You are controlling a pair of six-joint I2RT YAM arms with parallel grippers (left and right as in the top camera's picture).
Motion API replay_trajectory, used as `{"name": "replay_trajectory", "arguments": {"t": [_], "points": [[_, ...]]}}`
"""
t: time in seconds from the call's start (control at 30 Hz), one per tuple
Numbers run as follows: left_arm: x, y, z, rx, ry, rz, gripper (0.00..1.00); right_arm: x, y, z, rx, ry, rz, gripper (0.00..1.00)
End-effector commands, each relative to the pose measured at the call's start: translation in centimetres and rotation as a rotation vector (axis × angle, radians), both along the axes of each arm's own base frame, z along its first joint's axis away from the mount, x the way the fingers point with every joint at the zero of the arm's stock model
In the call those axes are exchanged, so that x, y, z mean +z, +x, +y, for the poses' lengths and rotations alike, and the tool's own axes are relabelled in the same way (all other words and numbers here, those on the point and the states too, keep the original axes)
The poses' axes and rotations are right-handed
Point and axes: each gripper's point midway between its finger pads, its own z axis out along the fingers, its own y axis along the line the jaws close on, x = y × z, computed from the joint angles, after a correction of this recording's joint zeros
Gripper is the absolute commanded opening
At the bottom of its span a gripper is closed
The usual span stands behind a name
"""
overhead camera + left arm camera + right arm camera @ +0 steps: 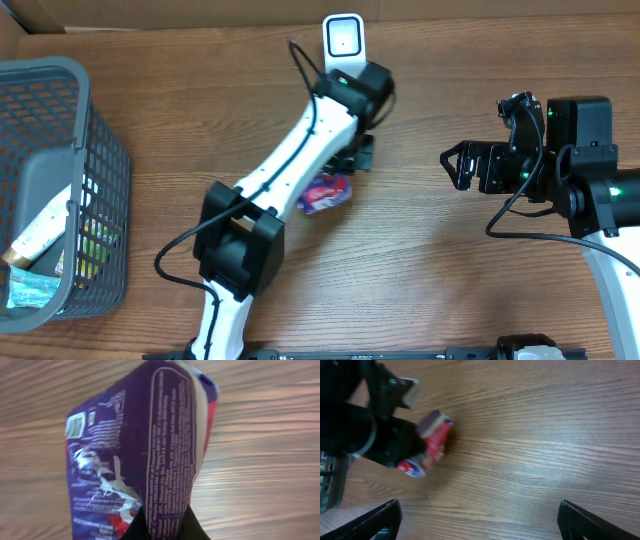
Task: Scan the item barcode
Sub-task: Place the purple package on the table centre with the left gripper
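Basket: at the table's 9 o'clock; held a tube, a green pack and a teal pack.
Packet: purple-red, one end pinched in my left gripper; long axis ran roughly 8-to-2 o'clock.
Scanner: at 12 o'clock from the packet; my left arm was nearer.
Right gripper: spread wide, empty, at the packet's 3 o'clock.
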Motion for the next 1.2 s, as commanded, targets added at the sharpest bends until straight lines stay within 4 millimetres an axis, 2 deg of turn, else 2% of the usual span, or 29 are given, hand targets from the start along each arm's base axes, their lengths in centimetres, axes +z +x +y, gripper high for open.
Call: {"name": "replay_trajectory", "arguments": {"t": [0.0, 0.03, 0.07, 0.13, 0.17, 0.27, 0.37, 0.5, 0.63, 0.7, 0.77, 0.9, 1.07, 1.17], "points": [[0.5, -0.9, -3.9, -0.018, -0.144, 0.021, 0.05, 0.2, 0.3, 0.0, 0.005, -0.009, -0.015, 1.00], [0.7, -0.8, -4.4, -0.024, -0.166, 0.017, 0.14, 0.2, 0.3, 0.0, 0.005, -0.009, -0.013, 1.00], [0.8, -0.7, -4.8, -0.027, -0.181, 0.011, 0.29, 0.2, 0.3, 0.0, 0.005, -0.009, -0.013, 1.00], [0.9, -0.5, -4.9, -0.027, -0.185, 0.005, 0.86, 0.1, 0.3, 0.0, 0.005, -0.009, -0.009, 1.00], [0.9, -0.4, -4.7, -0.022, -0.183, 0.004, 1.00, 0.1, 0.3, 0.0, 0.005, -0.009, -0.008, 1.00], [1.5, 0.5, -3.3, 0.009, -0.167, -0.007, 1.00, 0.1, 0.3, 0.0, 0.005, -0.009, -0.009, 1.00], [4.0, 2.3, -0.8, 0.066, -0.153, -0.053, 1.00, 0.1, 0.4, 0.0, 0.005, -0.009, -0.010, 1.00], [10.0, 4.5, 3.3, 0.144, -0.160, -0.162, 1.00, 0.0, 0.4, 0.0, 0.005, -0.009, -0.007, 1.00], [17.3, 4.7, 9.2, 0.254, -0.161, -0.299, 1.00, -0.4, 0.7, -0.3, -0.009, -0.029, 0.001, 1.00], [20.5, 3.9, 12.8, 0.324, -0.152, -0.367, 1.00, -0.7, 0.8, -0.5, -0.015, -0.040, 0.009, 1.00], [22.9, 2.7, 16.5, 0.403, -0.140, -0.418, 1.00, -1.1, 1.0, -0.5, -0.016, -0.042, 0.020, 1.00], [25.8, 0.6, 23.1, 0.553, -0.116, -0.496, 0.99, -1.8, 1.3, -0.5, -0.015, -0.044, 0.045, 1.00], [27.8, -2.9, 31.2, 0.790, -0.075, -0.571, 0.99, -2.5, 1.5, -0.5, -0.015, -0.045, 0.067, 1.00], [27.3, -5.2, 36.1, 0.946, -0.018, -0.562, 1.00, -2.6, 1.6, -0.5, -0.014, -0.046, 0.071, 1.00]]}}
